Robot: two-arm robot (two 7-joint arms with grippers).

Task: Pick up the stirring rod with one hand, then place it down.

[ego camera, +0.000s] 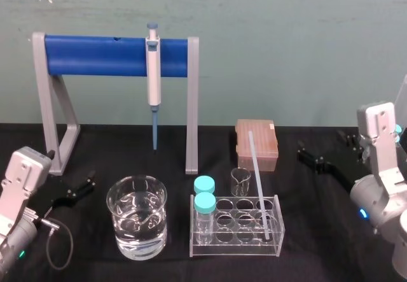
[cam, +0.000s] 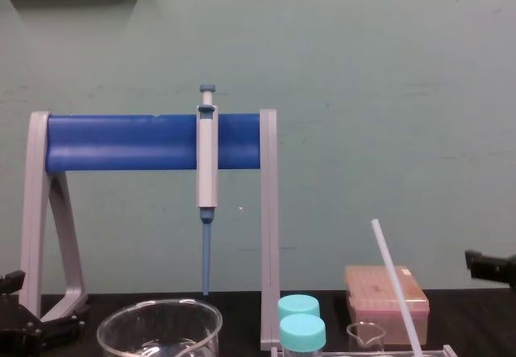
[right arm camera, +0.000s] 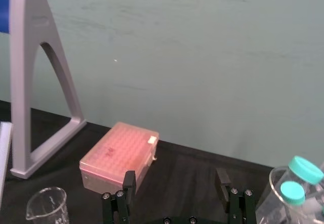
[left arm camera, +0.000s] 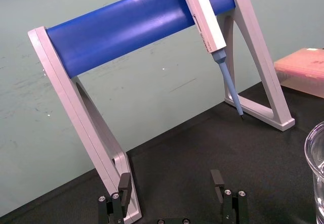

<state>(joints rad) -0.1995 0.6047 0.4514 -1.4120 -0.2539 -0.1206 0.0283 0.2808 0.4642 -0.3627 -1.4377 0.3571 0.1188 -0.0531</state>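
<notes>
The stirring rod [ego camera: 257,179] is a thin translucent white rod. It stands tilted in a right-hand hole of the clear tube rack [ego camera: 235,250], and its top leans back toward the pink box. It also rises at the lower right in the chest view [cam: 394,283]. My right gripper [ego camera: 328,153] hovers to the right of the rack, apart from the rod. Its fingers are open with nothing between them [right arm camera: 175,183]. My left gripper [ego camera: 75,191] rests low at the far left beside the stand's foot, open and empty [left arm camera: 171,182].
A grey stand with a blue bar [ego camera: 95,55] holds a pipette [ego camera: 153,65] at the back. A glass beaker of water [ego camera: 137,216] sits front left. Two teal-capped vials [ego camera: 204,200] stand in the rack's left side. Behind the rack are a small beaker [ego camera: 240,180] and a pink tip box [ego camera: 257,143].
</notes>
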